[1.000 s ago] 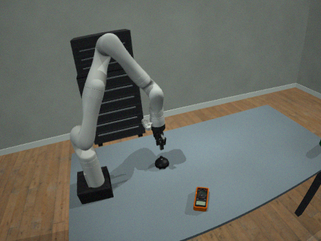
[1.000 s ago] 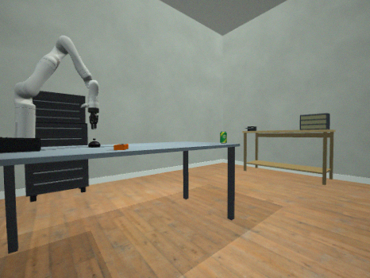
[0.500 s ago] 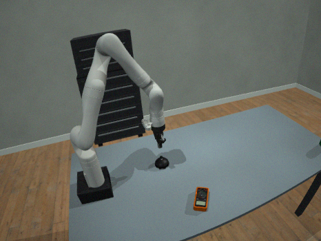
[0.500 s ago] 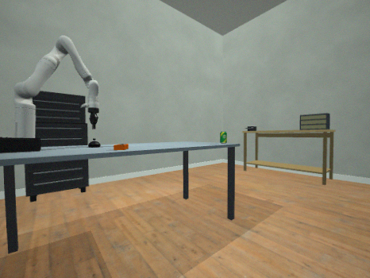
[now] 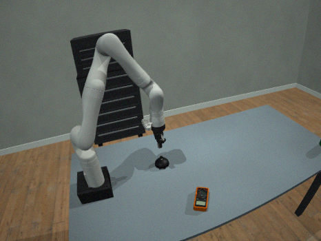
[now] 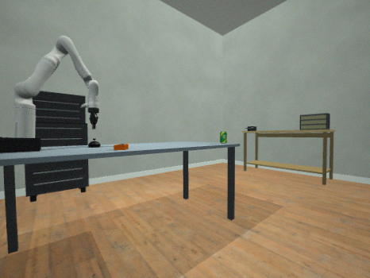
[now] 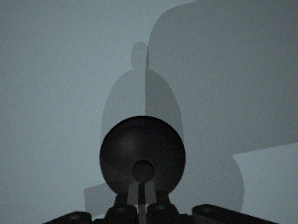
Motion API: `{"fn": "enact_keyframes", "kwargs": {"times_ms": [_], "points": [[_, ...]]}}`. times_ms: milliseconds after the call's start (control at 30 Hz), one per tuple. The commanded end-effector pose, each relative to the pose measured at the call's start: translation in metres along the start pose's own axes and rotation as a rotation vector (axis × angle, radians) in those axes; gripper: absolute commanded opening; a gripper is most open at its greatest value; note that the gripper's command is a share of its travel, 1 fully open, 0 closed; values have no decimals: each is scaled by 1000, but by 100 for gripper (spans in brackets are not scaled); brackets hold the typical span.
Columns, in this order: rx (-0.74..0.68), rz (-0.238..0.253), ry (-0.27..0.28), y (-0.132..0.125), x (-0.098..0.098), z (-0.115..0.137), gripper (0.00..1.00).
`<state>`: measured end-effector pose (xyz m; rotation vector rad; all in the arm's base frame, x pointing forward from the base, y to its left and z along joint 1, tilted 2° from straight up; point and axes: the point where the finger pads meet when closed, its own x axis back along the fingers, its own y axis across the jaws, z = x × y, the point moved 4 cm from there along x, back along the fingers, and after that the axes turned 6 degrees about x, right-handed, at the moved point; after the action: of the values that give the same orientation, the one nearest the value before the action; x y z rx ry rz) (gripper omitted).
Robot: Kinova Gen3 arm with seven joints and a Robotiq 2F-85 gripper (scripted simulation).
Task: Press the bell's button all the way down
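A small black dome bell (image 5: 161,162) sits on the grey table top, with its button on top. It also shows in the exterior view (image 6: 94,144) and fills the lower middle of the wrist view (image 7: 142,155), where the round button (image 7: 143,171) is visible. My gripper (image 5: 160,144) points straight down, a short way above the bell and apart from it. Its fingers are shut together with nothing between them. In the wrist view the closed fingertips (image 7: 141,200) lie just below the button.
An orange multimeter (image 5: 201,198) lies on the table nearer the front edge. A green can (image 6: 223,137) stands at the table's far end. A black drawer cabinet (image 5: 107,86) stands behind the arm's base (image 5: 94,187). A wooden side table (image 6: 290,152) is across the room.
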<state>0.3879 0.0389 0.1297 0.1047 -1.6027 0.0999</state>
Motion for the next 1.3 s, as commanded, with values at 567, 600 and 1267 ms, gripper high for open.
{"fn": "enact_keyframes", "kwargs": {"times_ms": [567,600,1267], "points": [[2,-1,-8,0,0,-3,10],[2,-1,-8,0,0,-3,10],[2,0,-5,0,-3,-2,10]]}}
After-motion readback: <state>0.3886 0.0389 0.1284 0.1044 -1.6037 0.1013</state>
